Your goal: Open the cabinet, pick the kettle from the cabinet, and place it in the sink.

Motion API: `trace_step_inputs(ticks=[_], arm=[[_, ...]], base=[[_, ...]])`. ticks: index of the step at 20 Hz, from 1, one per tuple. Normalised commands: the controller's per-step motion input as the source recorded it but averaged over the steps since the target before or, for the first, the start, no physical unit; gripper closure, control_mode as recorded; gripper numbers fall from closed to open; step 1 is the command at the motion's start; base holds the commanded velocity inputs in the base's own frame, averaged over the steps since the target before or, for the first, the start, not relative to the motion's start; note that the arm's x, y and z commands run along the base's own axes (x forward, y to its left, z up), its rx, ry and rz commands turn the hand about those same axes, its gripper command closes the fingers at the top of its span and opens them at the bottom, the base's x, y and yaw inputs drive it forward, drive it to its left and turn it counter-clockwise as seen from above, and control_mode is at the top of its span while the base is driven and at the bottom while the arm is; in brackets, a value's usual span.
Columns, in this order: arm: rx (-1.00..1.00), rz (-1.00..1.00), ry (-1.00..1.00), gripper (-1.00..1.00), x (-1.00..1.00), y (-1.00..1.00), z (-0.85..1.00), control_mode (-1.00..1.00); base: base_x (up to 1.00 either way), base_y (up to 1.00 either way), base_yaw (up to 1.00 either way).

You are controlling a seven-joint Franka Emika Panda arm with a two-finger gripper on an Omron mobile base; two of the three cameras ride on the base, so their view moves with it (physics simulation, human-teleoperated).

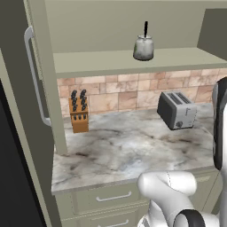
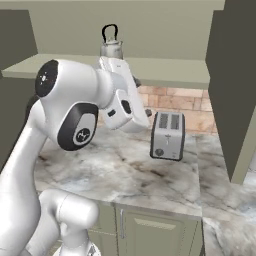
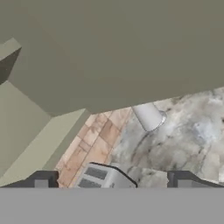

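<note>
Your small squat silver-grey kettle point(image 1: 143, 48) with its thin black handle stands on the open pale grey-green cabinet point(image 1: 133, 62) shelf, top centre of the left base view — doors already swung aside. Below it, the boxy silver toaster point(image 1: 177, 110) sits on the marble countertop point(image 1: 119, 150). The fingers point(image 3: 43, 180) are released, spread wide, holding nothing — their tips show past the hand in the right base view.

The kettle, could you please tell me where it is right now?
The kettle stands on the open cabinet shelf, above the toaster, in both base views.
</note>
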Motion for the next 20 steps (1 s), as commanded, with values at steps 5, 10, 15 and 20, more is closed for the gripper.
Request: trace_step_inputs(ticks=[5,10,15,20], arm=[[-0.19,0.32,0.06,-1.0,-0.02,0.6,0.09,-1.0],[-0.24,0.25,0.02,-1.0,0.0,0.6,0.03,-1.0],[-0.15,0.18,0.04,-1.0,0.0,0.57,0.03,-1.0],[-0.1,0.18,0.03,-1.0,0.0,0.48,0.08,-1.0]], base=[[0.0,0.0,0.0],[0.0,0.0,0.0],[0.0,0.0,0.0],[0.0,0.0,0.0]])
